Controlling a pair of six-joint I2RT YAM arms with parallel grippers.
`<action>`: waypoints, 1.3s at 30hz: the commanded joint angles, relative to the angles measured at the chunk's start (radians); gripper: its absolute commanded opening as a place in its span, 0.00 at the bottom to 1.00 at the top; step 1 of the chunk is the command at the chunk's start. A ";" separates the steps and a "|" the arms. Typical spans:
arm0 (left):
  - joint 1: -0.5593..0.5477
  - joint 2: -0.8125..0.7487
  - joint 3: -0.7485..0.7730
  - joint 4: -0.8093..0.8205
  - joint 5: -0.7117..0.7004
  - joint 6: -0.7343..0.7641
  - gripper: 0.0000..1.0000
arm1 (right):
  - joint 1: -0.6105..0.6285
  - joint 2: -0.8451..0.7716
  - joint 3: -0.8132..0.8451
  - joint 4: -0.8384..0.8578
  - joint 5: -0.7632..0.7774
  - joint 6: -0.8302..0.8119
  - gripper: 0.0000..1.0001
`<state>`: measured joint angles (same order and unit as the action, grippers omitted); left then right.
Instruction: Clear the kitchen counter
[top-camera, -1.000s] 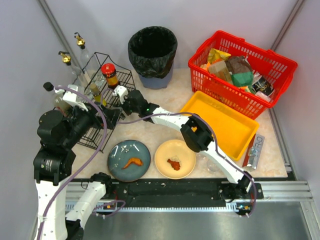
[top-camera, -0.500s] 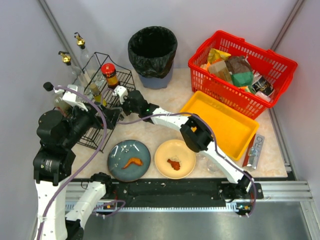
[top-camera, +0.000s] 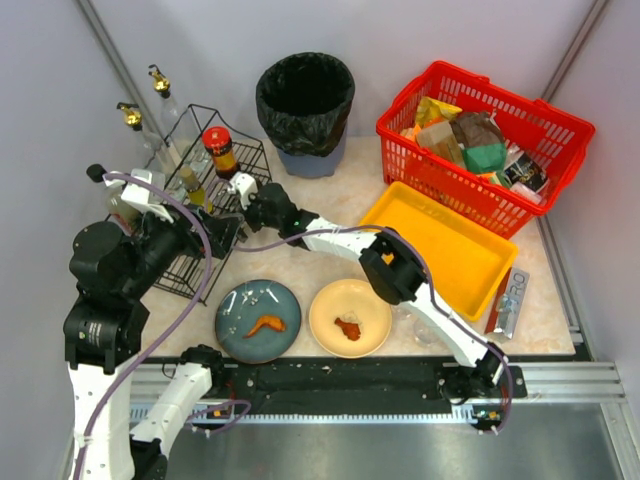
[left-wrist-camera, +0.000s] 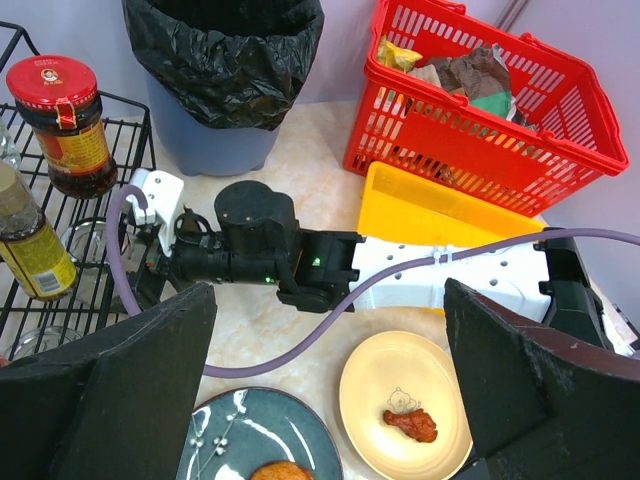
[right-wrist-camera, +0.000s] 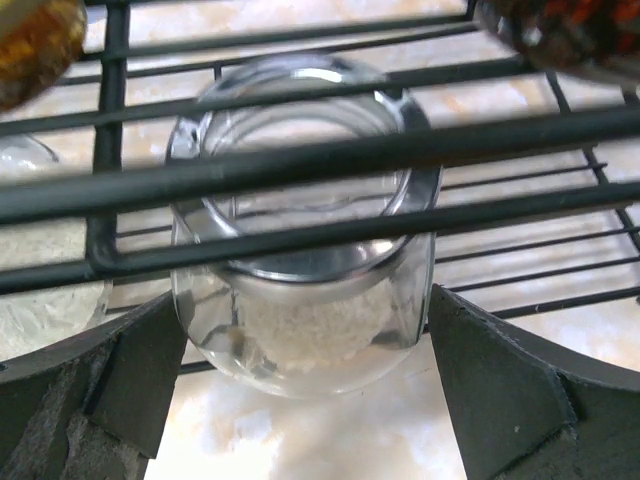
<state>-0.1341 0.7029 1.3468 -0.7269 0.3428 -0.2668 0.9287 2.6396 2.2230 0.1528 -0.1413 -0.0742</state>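
From above, the worktop (top-camera: 345, 195) is the big pink-beige stone top under everything. Its far edge meets the wall and its near edge meets the black rail by the arm bases. The black wire rack (top-camera: 250, 150) fills the left side. The black bin (top-camera: 305, 110) and the red basket (top-camera: 440, 180) stand at the back. The yellow tray (top-camera: 440, 245) lies in front of the basket. A blue plate (top-camera: 230, 300) and a yellow plate (top-camera: 325, 310) sit near the front edge. The most bare room is in the middle, between the bin and the plates. A silver packet (top-camera: 510, 300) lies by the right edge; I cannot read its letters. The right pincer (top-camera: 240, 190) is at the rack.

From the left wrist, the left pincer (left-wrist-camera: 328, 330) is wide open and holds nothing. The right arm (left-wrist-camera: 300, 262) stretches across below it. A red-lid jar (left-wrist-camera: 68, 125) stands in the rack. Its label shows a small face, but the words are too small to read.

From the right wrist, the right pincer (right-wrist-camera: 308, 370) is spread wide. A clear glass (right-wrist-camera: 305, 300) stands inside the rack, behind the bars, between the fingers (right-wrist-camera: 490, 390). They are just beside it; I cannot tell if they touch.
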 joint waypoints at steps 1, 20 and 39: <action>-0.001 0.000 0.032 0.012 0.001 0.006 0.99 | 0.012 -0.118 -0.092 0.100 0.006 0.022 0.99; -0.001 -0.010 0.035 0.012 0.015 0.000 0.99 | 0.018 -0.322 -0.413 0.297 -0.021 0.067 0.58; -0.001 -0.009 0.029 0.011 0.007 0.005 0.99 | 0.016 -0.184 -0.227 0.154 0.009 0.159 0.17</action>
<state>-0.1345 0.7021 1.3487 -0.7277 0.3470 -0.2665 0.9356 2.4233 1.9263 0.3309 -0.1429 0.0559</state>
